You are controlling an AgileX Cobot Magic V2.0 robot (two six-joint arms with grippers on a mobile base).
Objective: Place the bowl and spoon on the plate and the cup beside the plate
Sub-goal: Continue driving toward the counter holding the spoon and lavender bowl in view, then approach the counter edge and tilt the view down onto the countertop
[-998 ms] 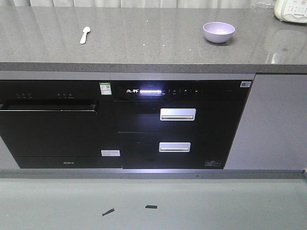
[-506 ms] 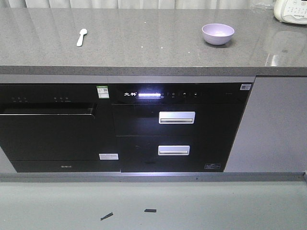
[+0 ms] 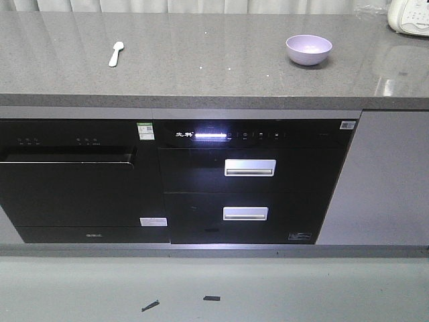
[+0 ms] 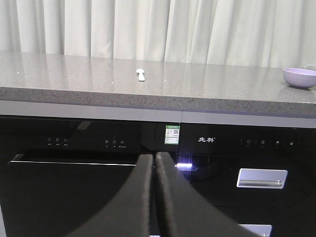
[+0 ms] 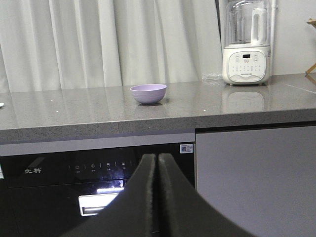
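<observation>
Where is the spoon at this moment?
In the front view, the spoon lies on the grey counter, toward its left side, far apart from the bowl at the right.

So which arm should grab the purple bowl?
Probably the right. The bowl sits nearly straight ahead of the right end effector, while in the left wrist view it lies far off at the right edge. The spoon suits the left end effector better. Both are shut.

- Grey speckled stone tabletop (image 3: 201, 77), glossy.
- Pale spoon (image 3: 116, 54) lies flat on its left part, well back from the front edge.
- Lilac bowl (image 3: 308, 49) stands upright on the right part.
- White blender (image 3: 409, 15) stands at the back right.
</observation>
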